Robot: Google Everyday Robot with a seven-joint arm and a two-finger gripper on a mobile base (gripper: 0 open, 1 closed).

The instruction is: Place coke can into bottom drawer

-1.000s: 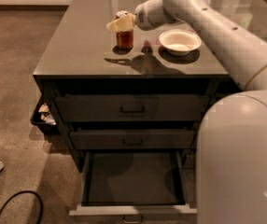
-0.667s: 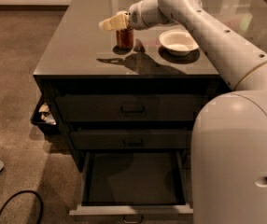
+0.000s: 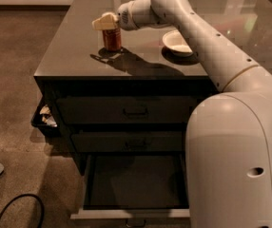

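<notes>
The gripper [image 3: 106, 22] sits right on top of the red can [image 3: 112, 40], which stands straight up on the counter [image 3: 69, 56], and I cannot tell if it grips the can, while the open bottom drawer [image 3: 133, 184] waits low down in front.

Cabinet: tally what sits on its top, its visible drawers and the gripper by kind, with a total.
Coke can: 1
White bowl: 1
Drawers: 3 (top drawer, middle drawer, bottom drawer open)
Gripper, at the can's top: 1
Total: 6
</notes>
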